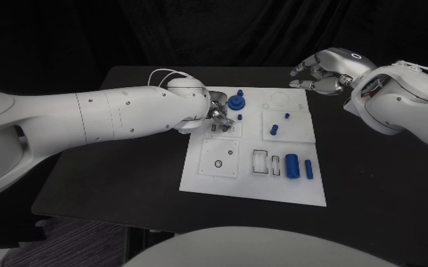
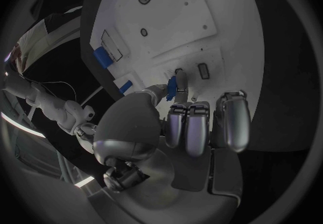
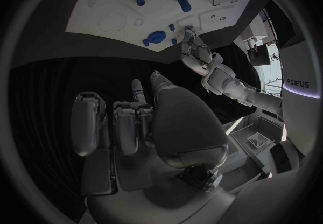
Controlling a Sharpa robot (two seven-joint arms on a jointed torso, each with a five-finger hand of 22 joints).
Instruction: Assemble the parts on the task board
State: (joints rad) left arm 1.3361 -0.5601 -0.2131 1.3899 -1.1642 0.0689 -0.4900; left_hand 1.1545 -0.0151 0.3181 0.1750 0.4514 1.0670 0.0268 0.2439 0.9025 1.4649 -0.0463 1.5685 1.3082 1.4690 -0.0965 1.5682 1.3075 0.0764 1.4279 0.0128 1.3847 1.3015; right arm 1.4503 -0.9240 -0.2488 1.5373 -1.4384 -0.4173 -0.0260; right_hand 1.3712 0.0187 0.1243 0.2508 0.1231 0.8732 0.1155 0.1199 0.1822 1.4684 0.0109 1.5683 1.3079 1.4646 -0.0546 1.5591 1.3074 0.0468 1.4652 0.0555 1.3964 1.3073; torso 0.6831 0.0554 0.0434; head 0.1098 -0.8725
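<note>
One small blue part (image 2: 172,86) is pinched at the tips of the left hand (image 1: 210,114), right over a little slot near the left-middle of the task board (image 1: 299,190). That looks like the step in hand: getting this piece seated in its slot.

To do it well, the part is best kept upright and lined up with the slot before any push is given, and pressure is best applied straight down rather than at a slant, since a tilted piece would probably jam on the edge. The pinch should only be let go once the piece sits flush. Whether it is already touching the board can't quite be told from the left wrist view, as the fingers hide the bottom of it.

The part itself is seen as a short, flat-sided blue block, narrow enough to be held edgewise between thumb and finger.

Elsewhere on the board, a round blue knob (image 1: 236,102) is standing near the far edge just beside the left hand, two small blue pegs (image 1: 274,129) are set in the right-middle panel, and a thick blue cylinder (image 1: 292,165) and a thinner blue rod (image 1: 308,168) are lying side by side near the front right.

The right hand (image 1: 319,74) is held above the table past the board's far right corner, fingers curled in loosely with nothing in them.
</note>
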